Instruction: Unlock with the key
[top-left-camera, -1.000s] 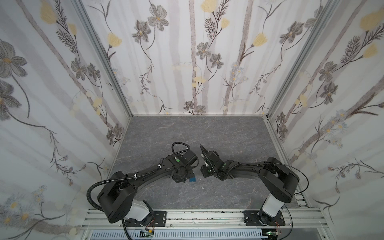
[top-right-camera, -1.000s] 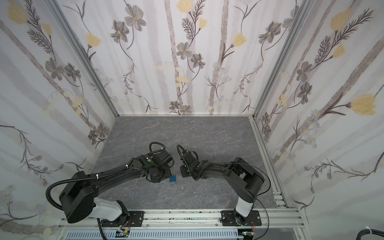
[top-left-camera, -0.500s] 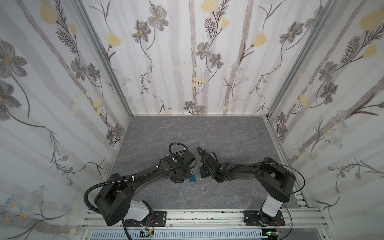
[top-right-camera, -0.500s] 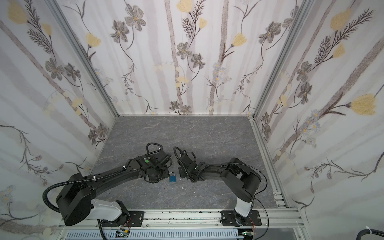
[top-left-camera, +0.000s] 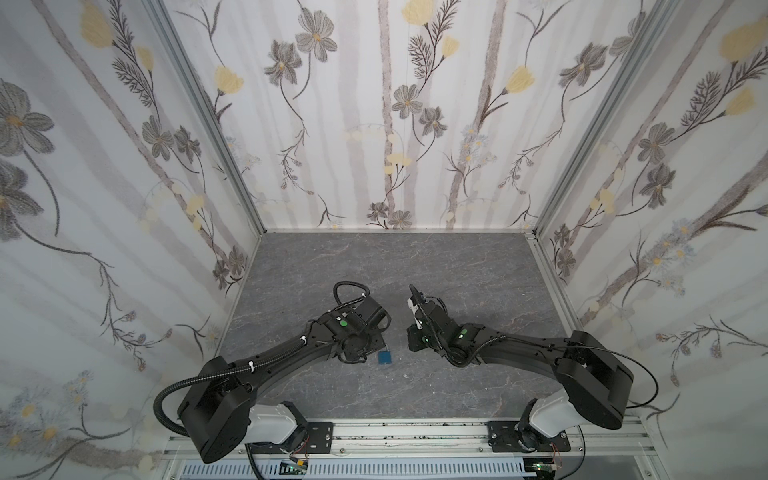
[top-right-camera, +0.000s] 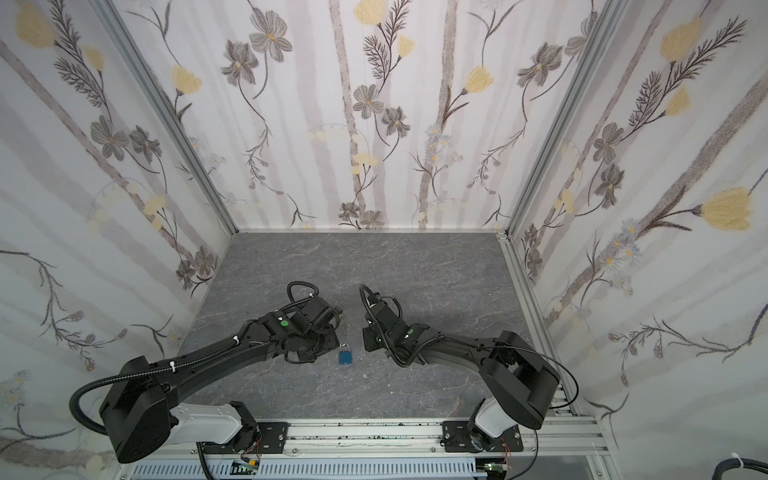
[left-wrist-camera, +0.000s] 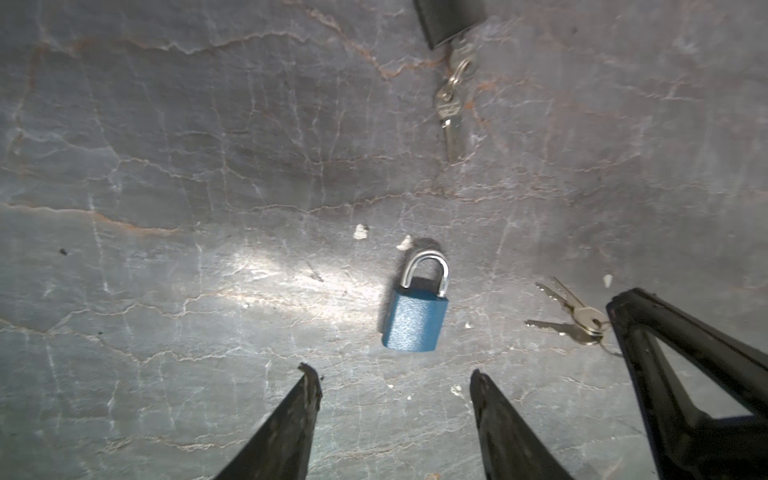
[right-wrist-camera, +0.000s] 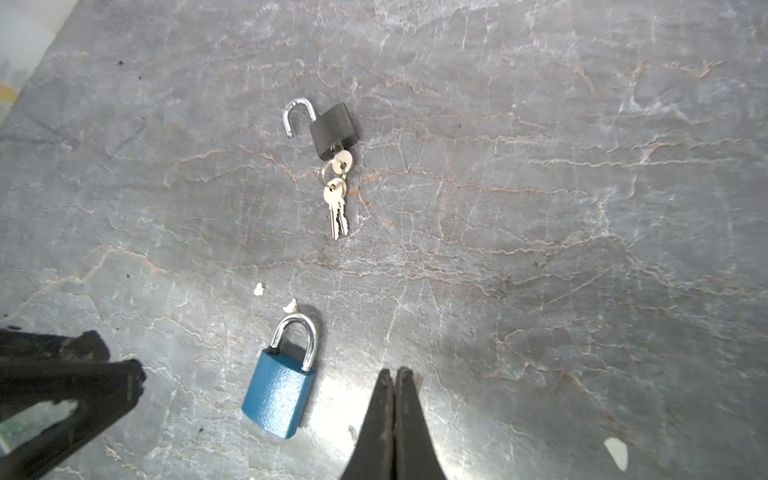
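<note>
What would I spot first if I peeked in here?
A blue padlock, shackle closed, lies flat on the grey marbled table between the open left gripper and the shut right gripper. Nearby lies a black padlock with its shackle swung open and a key in its keyhole. A bunch of keys sits by the right gripper's tip.

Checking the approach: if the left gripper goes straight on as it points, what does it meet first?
Most likely the blue padlock, lying just ahead of the open left gripper; depth is hard to judge.
</note>
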